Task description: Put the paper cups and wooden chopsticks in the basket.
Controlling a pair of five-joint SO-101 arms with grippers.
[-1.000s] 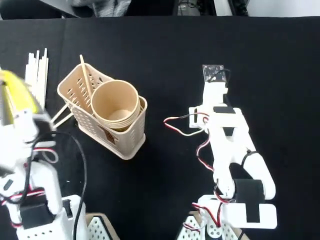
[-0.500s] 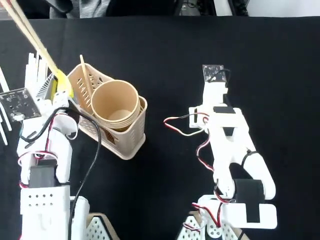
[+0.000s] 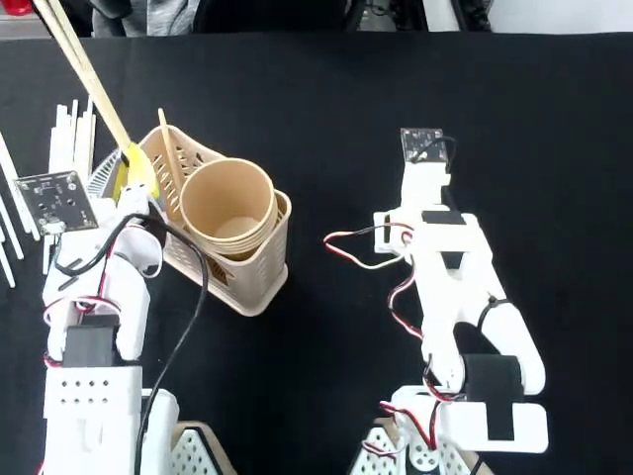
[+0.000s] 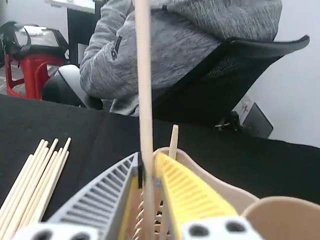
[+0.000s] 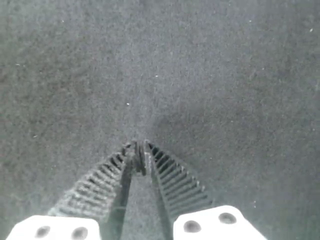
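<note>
Left gripper (image 3: 131, 170) is sliding a touch rightward toward the basket (image 3: 247, 287) compared with half a second back. It's pinching wooden chopsticks (image 3: 84, 69) that are poking up toward the upper left corner. Right gripper (image 5: 137, 152) is hanging over the black table (image 3: 326, 99), fingers pressed together on nothing. Stacked paper cups (image 3: 227, 203) are sitting inside the basket with one chopstick (image 3: 168, 148). Loose chopsticks (image 3: 74, 129) are lying farther back at the left edge.
</note>
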